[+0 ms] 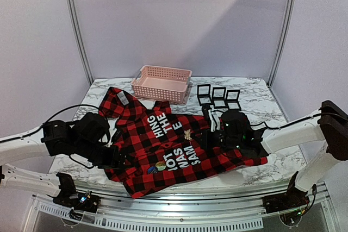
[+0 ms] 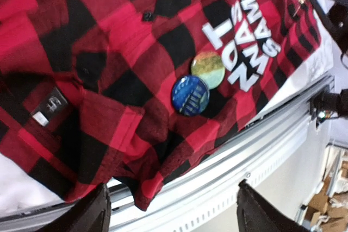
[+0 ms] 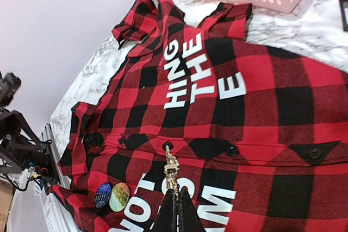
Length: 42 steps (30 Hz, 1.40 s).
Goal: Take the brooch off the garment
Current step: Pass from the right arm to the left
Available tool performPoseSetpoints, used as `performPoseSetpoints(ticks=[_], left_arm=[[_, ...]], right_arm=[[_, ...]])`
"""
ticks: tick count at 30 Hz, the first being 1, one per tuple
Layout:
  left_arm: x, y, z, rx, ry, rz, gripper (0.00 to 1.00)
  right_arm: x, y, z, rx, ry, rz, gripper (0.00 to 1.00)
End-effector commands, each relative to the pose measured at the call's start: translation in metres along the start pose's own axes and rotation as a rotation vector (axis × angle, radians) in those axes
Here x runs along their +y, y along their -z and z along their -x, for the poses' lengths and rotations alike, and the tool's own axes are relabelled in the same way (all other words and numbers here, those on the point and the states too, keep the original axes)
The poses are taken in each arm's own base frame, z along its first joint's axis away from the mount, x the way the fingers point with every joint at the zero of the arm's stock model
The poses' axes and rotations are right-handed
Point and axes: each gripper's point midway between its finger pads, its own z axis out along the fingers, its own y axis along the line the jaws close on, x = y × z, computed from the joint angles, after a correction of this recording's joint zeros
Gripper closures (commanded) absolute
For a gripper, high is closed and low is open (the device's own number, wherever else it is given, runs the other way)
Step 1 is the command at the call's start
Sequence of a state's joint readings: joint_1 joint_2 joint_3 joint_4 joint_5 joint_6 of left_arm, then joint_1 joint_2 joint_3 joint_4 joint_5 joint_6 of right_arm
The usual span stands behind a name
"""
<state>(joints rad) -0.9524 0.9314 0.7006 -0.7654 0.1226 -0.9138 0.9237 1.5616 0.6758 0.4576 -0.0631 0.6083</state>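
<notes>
Red/black plaid garment (image 1: 136, 134) w/ white block letters lies flat on marble table (image 1: 261, 113), gold brooch (image 3: 172, 169) held in air above it; R gripper (image 3: 176, 207) clenched on brooch's end, L gripper (image 2: 171, 205) released, empty.

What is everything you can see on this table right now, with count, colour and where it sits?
flannel shirt: one, red-and-black plaid with white lettering, spread across the middle of the table
brooch: one, gold, in the right claw, above the shirt
blue pin badge: one, blue, near the shirt's near edge
green-yellow pin badge: one, right beside the blue one
basket: one, pink, at the back of the table
small black cases: apparently three, black, right of the basket
table: one, white marble
left claw: one, black, open above the shirt's near edge
right claw: one, black, shut on the brooch's end
</notes>
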Motion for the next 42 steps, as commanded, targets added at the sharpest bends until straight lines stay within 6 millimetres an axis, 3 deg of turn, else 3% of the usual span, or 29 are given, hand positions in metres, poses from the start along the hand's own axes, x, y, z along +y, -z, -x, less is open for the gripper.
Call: performPoseSetpoints(ticks=[1, 5, 6, 10, 13, 18, 26, 30, 35, 42], left_arm=[[-0.010, 0.035, 0.044, -0.099, -0.139, 0.074, 0.13], [-0.048, 0.059, 0.095, -0.166, -0.310, 0.047, 0.12], [-0.066, 0.068, 0.111, -0.195, -0.347, 0.015, 0.11], [-0.128, 0.074, 0.153, -0.233, -0.516, -0.104, 0.13], [-0.175, 0.083, 0.166, -0.285, -0.648, -0.278, 0.14], [-0.224, 0.094, 0.146, -0.289, -0.847, -0.580, 0.14], [-0.234, 0.081, 0.125, -0.284, -0.882, -0.775, 0.13], [-0.237, 0.086, 0.125, -0.337, -0.865, -0.846, 0.13], [-0.228, 0.079, 0.126, -0.317, -0.866, -0.783, 0.14], [-0.221, 0.069, 0.126, -0.313, -0.815, -0.778, 0.36]], right_arm=[[0.011, 0.021, 0.030, -0.016, 0.039, 0.039, 1.00], [0.032, 0.039, 0.054, -0.023, 0.053, 0.138, 1.00], [0.039, 0.044, 0.059, -0.023, 0.065, 0.164, 1.00], [0.069, 0.066, 0.075, -0.042, 0.117, 0.272, 1.00], [0.099, 0.088, 0.088, -0.071, 0.150, 0.400, 1.00], [0.130, 0.111, 0.104, -0.083, 0.171, 0.513, 1.00], [0.157, 0.113, 0.114, -0.041, 0.209, 0.622, 1.00], [0.155, 0.102, 0.115, -0.013, 0.209, 0.604, 1.00], [0.151, 0.091, 0.111, 0.009, 0.205, 0.587, 1.00], [0.147, 0.075, 0.099, 0.050, 0.196, 0.560, 1.00]])
